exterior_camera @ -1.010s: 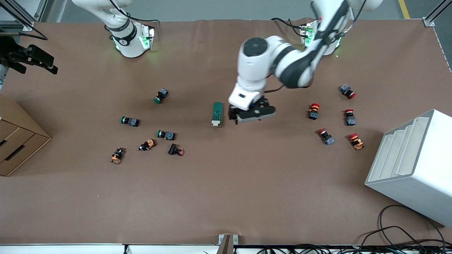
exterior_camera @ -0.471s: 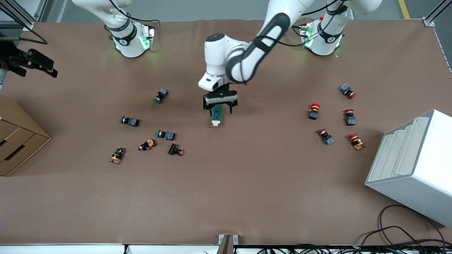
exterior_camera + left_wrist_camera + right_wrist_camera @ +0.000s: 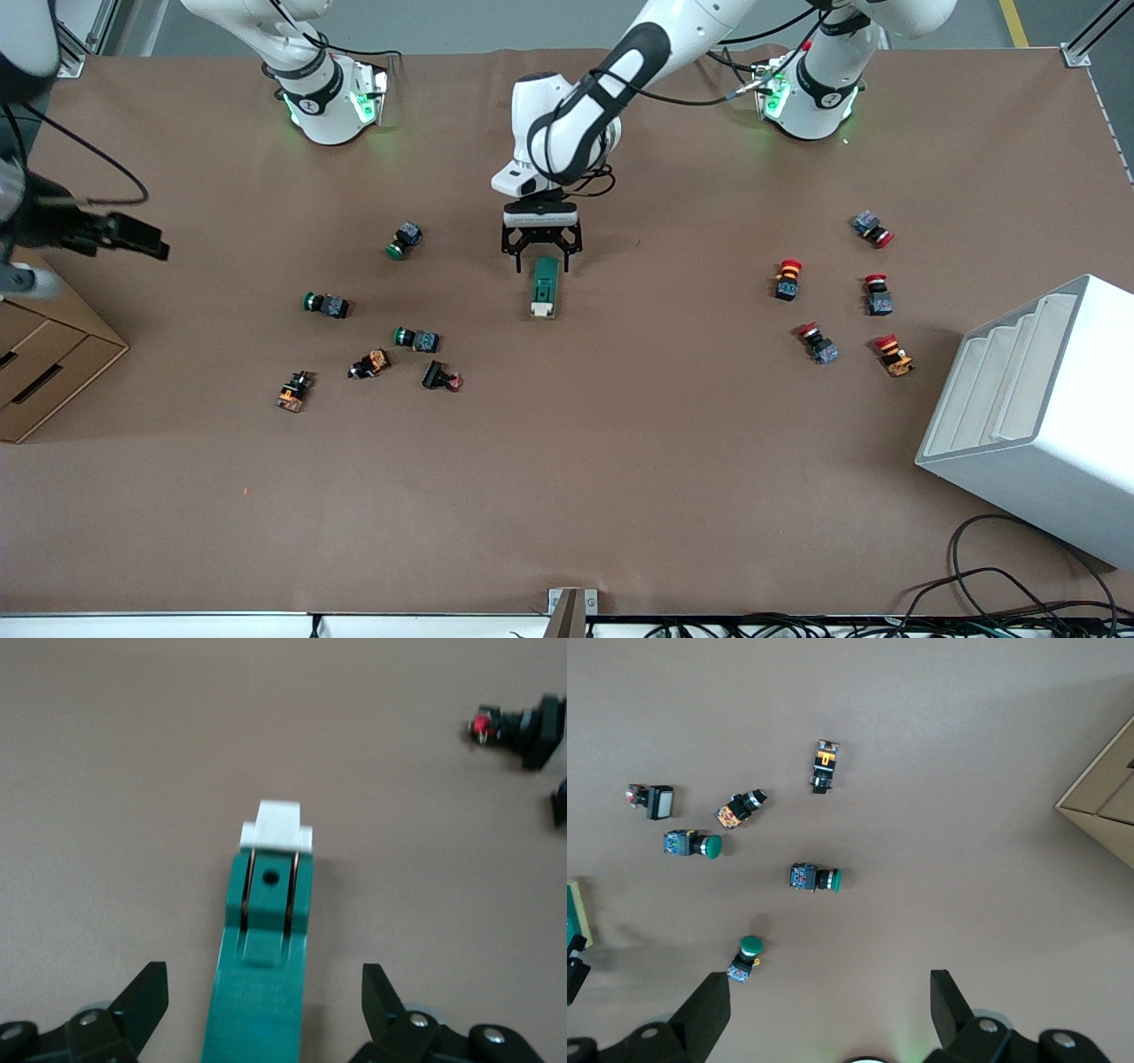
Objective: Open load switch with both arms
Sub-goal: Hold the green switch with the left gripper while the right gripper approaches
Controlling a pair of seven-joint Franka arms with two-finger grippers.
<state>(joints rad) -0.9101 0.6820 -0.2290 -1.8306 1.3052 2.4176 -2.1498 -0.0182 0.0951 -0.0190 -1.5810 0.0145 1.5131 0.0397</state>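
The load switch [image 3: 544, 286] lies flat near the middle of the table [image 3: 567, 496], its long axis running from 6 to 12 o'clock in the front view. Its white lever piece [image 3: 541, 309] is at the 6 o'clock end, the end nearest to the front camera, and this end is free. I think this is useful, because the lever is the part that must be moved to open the switch.

Just above the 12 o'clock end of the switch hangs the left gripper [image 3: 541, 258]. Its fingers are spread apart, one on each side of the dark-green body, and they do not touch it; the left wrist view shows the same, with the load switch [image 3: 262, 970] between the two black fingertips [image 3: 142, 997] and a gap on both sides. The gripper is in line with the switch, probably so that it can close on the narrow sides and hold the body steady.

The green push-buttons [image 3: 404, 240] lie toward the right arm's end of the table, the red ones [image 3: 788, 278] toward the left arm's end, all well apart from the switch.

The right gripper [image 3: 824, 1014] is coming down, still high over its own end of the table, also spread open and holding nothing. From there it looks down on the green push-buttons [image 3: 815, 878].
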